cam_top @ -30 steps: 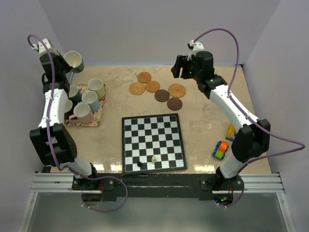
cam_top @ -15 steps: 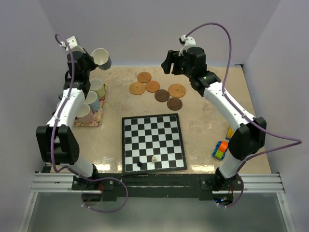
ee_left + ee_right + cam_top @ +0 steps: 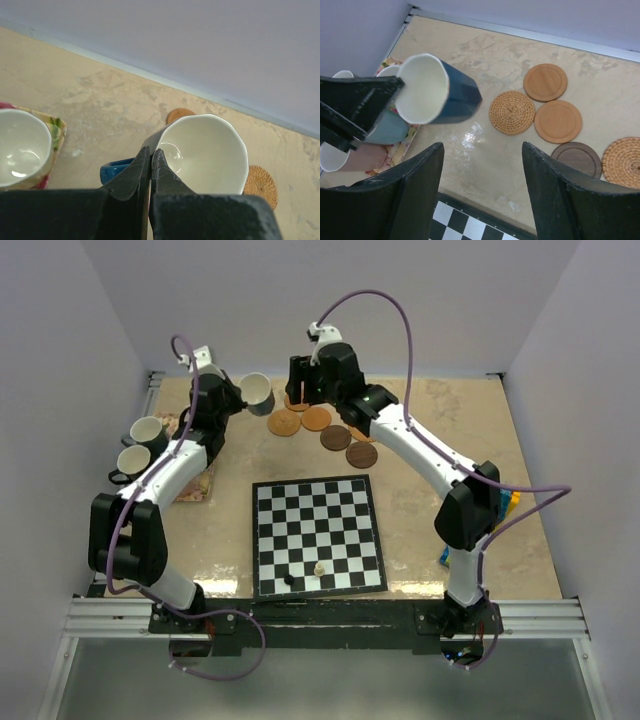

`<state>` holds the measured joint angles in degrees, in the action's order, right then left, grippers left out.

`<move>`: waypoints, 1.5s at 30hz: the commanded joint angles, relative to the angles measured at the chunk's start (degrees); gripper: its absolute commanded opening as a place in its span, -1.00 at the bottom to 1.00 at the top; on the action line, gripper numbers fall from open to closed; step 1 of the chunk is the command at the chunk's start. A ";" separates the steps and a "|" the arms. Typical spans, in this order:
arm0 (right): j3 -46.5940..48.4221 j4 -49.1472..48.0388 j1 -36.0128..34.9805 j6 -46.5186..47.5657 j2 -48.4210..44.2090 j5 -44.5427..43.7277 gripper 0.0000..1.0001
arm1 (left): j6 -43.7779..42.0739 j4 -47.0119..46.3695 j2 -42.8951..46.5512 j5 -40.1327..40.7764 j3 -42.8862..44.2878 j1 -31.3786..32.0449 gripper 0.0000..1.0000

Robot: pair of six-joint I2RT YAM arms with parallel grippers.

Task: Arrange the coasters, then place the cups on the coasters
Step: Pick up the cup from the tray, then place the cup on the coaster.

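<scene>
I am reading left fingers (image 3: 151, 152) as clamped on rim of dark blue handled cup with white inside (image 3: 204, 152). Left wrist view is showing one finger inside, one outside, blue handle poking out left. Right wrist view is adding what that hides: cup hanging tilted, clear of beige marbled surface (image 3: 485, 50), near round woven tan coaster (image 3: 512, 112). Right fingers (image 3: 300, 380) are standing wide, gripping nothing. Top view is showing black-and-white chessboard (image 3: 317, 535) and two more white-lined cups (image 3: 147, 430) sitting far left.
</scene>
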<state>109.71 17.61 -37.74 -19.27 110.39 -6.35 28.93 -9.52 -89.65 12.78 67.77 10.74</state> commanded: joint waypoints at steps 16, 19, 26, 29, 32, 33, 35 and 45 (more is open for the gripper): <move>13.16 7.62 -6.03 -1.04 15.03 -15.44 0.22 | 7.11 -16.41 5.80 8.23 -10.46 8.59 -1.00; 13.16 7.27 -6.03 -0.68 16.08 -15.97 0.14 | 7.63 -17.37 6.24 8.67 -11.43 9.12 -1.00; 12.63 5.16 -6.03 -1.21 17.58 -13.25 -0.19 | 8.78 -18.78 7.29 8.32 -13.71 9.47 -1.00; 12.28 4.28 -6.03 -1.74 18.10 -12.20 -0.26 | 8.78 -19.04 7.91 8.06 -14.85 9.56 -1.00; 12.11 3.84 -6.03 -2.09 18.37 -11.67 -0.36 | 8.95 -20.62 9.05 7.27 -16.78 9.56 -1.00; 12.02 3.67 -6.03 -2.09 18.37 -11.76 -0.43 | 8.95 -21.15 9.31 6.83 -17.57 9.56 -1.00; 11.84 3.49 -5.95 -2.18 18.28 -12.54 -0.61 | 8.87 -22.12 10.19 5.51 -18.98 9.56 -1.00; 8.15 0.32 -5.95 -0.16 12.75 -15.27 -1.00 | 2.37 -20.55 14.67 -12.06 -21.36 9.39 0.26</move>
<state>117.49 22.70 -44.14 -20.18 127.96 -18.90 33.87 -24.73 -80.14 10.00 46.02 19.59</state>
